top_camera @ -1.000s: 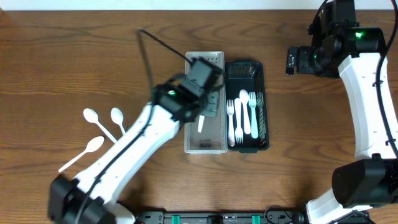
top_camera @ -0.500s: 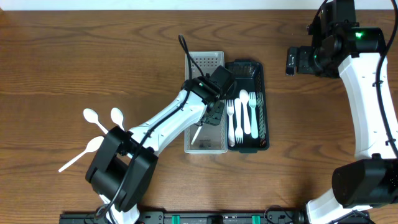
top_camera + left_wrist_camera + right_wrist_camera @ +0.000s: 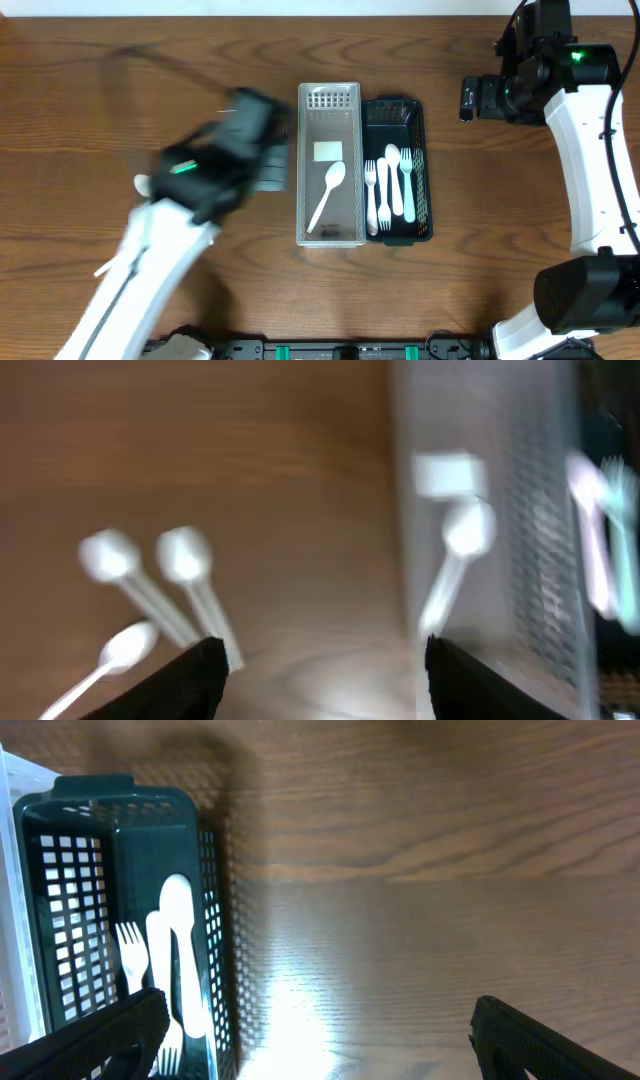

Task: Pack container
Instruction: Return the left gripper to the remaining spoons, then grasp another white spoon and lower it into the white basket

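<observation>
A clear plastic container [image 3: 350,215] sits mid-table with one white spoon [image 3: 328,193] lying loose in it, seen too in the left wrist view as the spoon [image 3: 462,535]. Beside it on the right, a black basket [image 3: 424,170] holds white forks [image 3: 385,185]. Three more white spoons [image 3: 183,555] lie on the wood to the left. My left gripper [image 3: 265,165], blurred by motion, hangs left of the container, open and empty [image 3: 325,680]. My right gripper [image 3: 470,97] hovers right of the basket, open and empty [image 3: 315,1040].
The basket [image 3: 215,920] fills the left side of the right wrist view, with bare wood to its right. A white label [image 3: 328,151] lies in the clear container above the spoon. The right arm's white links [image 3: 590,150] run down the right edge.
The left gripper opened and left the spoon in the clear container, then swung left away from it. The right arm has not moved.
</observation>
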